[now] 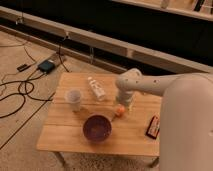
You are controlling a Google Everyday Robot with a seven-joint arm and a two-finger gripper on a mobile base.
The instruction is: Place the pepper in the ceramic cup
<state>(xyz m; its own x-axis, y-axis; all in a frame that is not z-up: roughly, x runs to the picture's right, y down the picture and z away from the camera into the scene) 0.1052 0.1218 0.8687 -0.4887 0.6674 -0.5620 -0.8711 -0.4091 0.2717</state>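
Gripper (124, 104) hangs right over the pepper (119, 111), perhaps touching it; whether it's gripping, can't tell. Cup (74, 98) stands well apart, past the bottle (96, 88).

warm, dim light, perhaps from overhead, on the end effector (125, 103) low over the table (65, 136); darkness behind

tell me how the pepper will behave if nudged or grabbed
Likely light: the pepper is small beside the ceramic cup. Lying flat on the table, its rounded body may roll or pivot if nudged. The gripper hangs just above it, so an off-centre touch could knock it aside.
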